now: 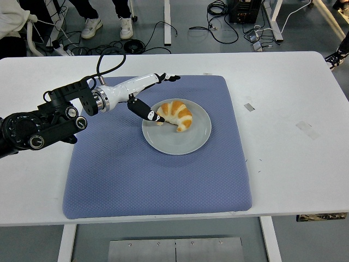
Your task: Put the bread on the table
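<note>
Left hand [148, 98] spread at the croissant's left end, holding nothing.
Head view: your golden, curved croissant [175, 114] lies on the round grey plate [188, 140], just right of the thumb tip; its long axis runs left to right. Only this left arm shows; bare white table [294, 103] lies right of the blue mat [136, 180].

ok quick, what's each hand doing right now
Left hand: open, fingers spread, holding nothing, thumb tip at the golden crescent croissant on the round grey plate.
Right hand: not in view.
</note>
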Tool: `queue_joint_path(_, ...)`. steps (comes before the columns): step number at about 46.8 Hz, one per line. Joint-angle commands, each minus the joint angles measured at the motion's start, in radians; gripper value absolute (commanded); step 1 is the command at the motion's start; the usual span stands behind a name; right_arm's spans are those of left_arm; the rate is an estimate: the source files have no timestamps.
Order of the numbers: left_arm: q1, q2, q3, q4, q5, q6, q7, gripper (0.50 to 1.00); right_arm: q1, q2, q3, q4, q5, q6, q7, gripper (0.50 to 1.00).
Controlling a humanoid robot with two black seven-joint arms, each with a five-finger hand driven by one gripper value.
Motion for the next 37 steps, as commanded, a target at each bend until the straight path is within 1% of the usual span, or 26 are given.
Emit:
queue_joint_path(1, -0.024, -0.01, 0.038, 0.016, 0.0, -0.002, 0.0, 0.955, 0.0, 0.0, 0.001, 0.0, 0.0, 0.0, 0.001, 1.0)
queue_joint_path(8, -0.024, -0.028, 0.04, 0.051, -0.017, -0.008, -0.006, 0.955, 0.0, 0.0, -0.001, 0.0, 0.0, 0.0, 0.0, 1.0)
queue_joint_path(15, -0.016, -0.045, 0.035, 0.053, -0.035, -0.009, -0.014, 0.955, 0.0, 0.0, 0.001, 0.0, 0.0, 0.0, 0.001, 1.0)
queue_joint_path(22, -0.013, -0.082, 0.043, 0.053, -0.043, -0.011, -0.014, 0.954, 0.0, 0.0, -0.001, 0.0, 0.0, 0.0, 0.001, 1.0)
queue_joint_path(30, -0.015, -0.099, 0.063, 0.053, -0.037, -0.011, -0.012, 0.954, 0.0, 0.0, -0.001, 0.0, 0.0, 0.0, 0.0, 1.0)
queue_joint_path(37, -0.021, -0.099, 0.069, 0.053, -0.037, -0.011, -0.012, 0.954, 0.0, 0.0, -0.001, 0.0, 0.0, 0.0, 0.0, 1.0)
